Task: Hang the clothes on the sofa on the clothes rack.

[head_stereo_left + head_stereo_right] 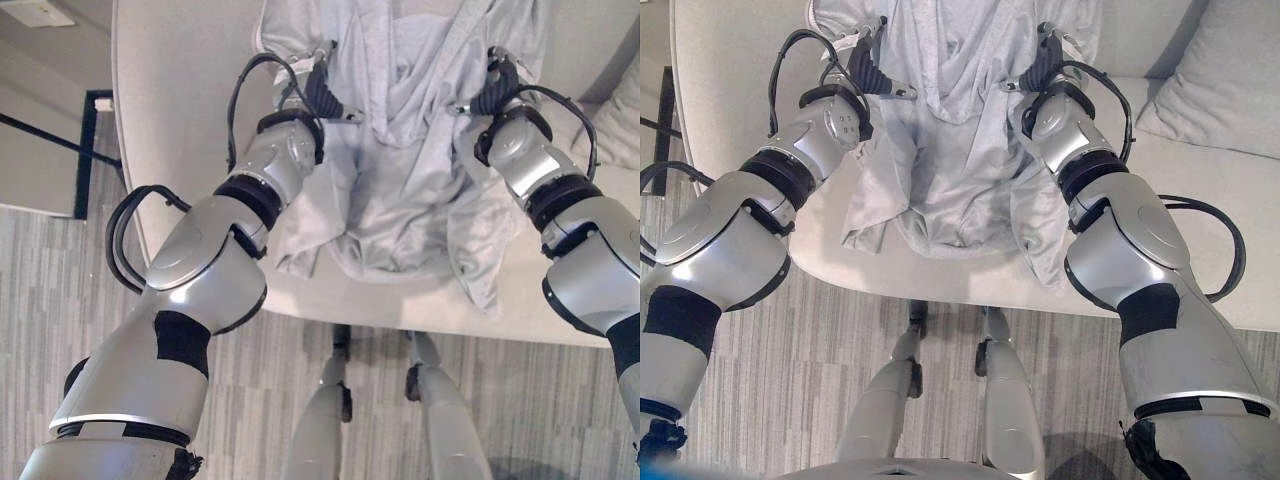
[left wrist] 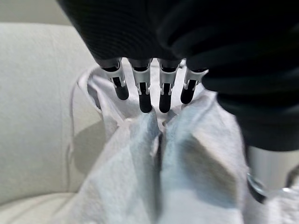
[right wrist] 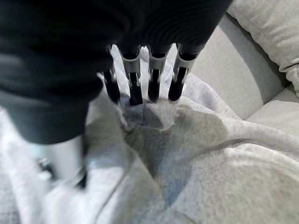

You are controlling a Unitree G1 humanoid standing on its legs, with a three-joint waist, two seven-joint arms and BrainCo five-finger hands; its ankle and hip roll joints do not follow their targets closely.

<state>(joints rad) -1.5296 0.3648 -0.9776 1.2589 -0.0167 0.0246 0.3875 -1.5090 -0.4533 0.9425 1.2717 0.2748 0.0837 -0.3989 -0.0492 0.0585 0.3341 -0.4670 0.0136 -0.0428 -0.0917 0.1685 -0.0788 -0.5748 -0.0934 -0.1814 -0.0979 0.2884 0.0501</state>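
A light grey garment lies spread over the seat of the pale sofa, its lower hem lying just short of the front edge. My left hand is at the garment's upper left part. In the left wrist view its fingers curl down onto a bunched fold of the cloth. My right hand is at the upper right part, its fingers only starting to close. The right wrist view has its fingers pointing down at the grey fabric. The cloth between the two hands hangs in loose folds.
A pale cushion leans in the sofa's right corner. A dark metal frame stands on the floor left of the sofa. Grey striped carpet runs in front of the seat.
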